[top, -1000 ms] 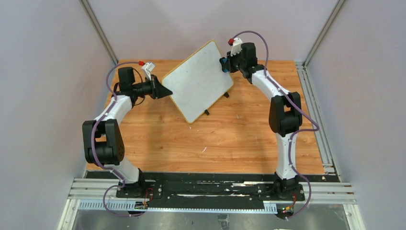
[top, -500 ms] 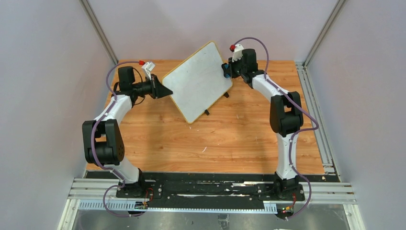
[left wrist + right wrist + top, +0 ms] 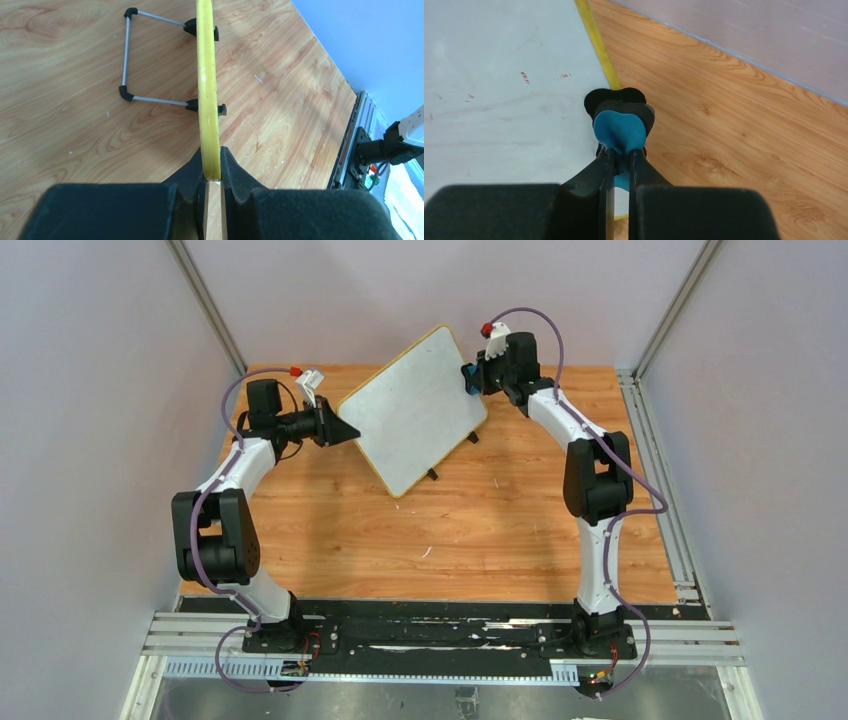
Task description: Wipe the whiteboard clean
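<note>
1. A whiteboard (image 3: 415,410) with a thin yellow frame stands tilted on small black feet at the far middle of a wooden table (image 3: 450,530), between the two arms.
2. The left gripper (image 3: 345,432) reaches in from the left, its jaws pinching the board's yellow left edge.
3. In the left wrist view, the frame runs edge-on up from between the fingers. A wire stand (image 3: 127,55) rests on the table beside it.
4. The right gripper (image 3: 470,375) is at the board's far right edge, its jaws clamped on a small blue eraser (image 3: 620,131).
5. In the right wrist view, the eraser's black pad overlaps the yellow frame. Whether it presses on the board cannot be told.
6. A few small red flecks (image 3: 525,77) show on the white surface near that edge.
</note>
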### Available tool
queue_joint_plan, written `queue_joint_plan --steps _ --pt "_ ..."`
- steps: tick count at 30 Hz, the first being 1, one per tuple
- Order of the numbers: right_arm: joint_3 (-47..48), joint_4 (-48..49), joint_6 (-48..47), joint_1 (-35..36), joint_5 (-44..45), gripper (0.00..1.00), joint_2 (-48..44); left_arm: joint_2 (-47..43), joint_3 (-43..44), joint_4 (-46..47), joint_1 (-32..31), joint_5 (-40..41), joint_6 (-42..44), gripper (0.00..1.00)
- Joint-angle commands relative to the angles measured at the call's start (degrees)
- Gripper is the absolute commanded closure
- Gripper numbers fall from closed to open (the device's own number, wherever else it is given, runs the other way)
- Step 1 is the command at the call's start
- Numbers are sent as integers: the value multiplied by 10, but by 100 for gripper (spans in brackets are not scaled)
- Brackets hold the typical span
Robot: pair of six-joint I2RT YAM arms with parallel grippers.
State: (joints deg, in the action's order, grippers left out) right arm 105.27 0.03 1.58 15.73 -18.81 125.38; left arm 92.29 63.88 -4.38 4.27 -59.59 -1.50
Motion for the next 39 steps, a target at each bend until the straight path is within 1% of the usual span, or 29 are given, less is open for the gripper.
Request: queue_joint_plan --steps 1,6,12,19,22,30,35,39 --pt "17 13 16 14 -22 100 -11 10 3 -23 -6 22 47 100" --pt "-11 37 28 18 -37 99 -33 10 3 -22 -6 21 47 100" --pt "5 58 36 26 -89 99 -31 9 4 -22 -6 22 47 100" --pt "38 54 34 37 -112 99 -22 6 4 -26 -6 23 49 100" --pt "48 43 30 37 -105 99 -15 6 4 -26 -6 22 49 100" --pt "136 -37 -18 30 -43 100 26 4 4 -29 -6 22 52 100" --pt "139 -41 -22 22 -35 99 25 6 5 -28 -6 22 52 100" --pt "116 -38 -18 22 -42 99 27 7 4 -26 -6 22 51 100"
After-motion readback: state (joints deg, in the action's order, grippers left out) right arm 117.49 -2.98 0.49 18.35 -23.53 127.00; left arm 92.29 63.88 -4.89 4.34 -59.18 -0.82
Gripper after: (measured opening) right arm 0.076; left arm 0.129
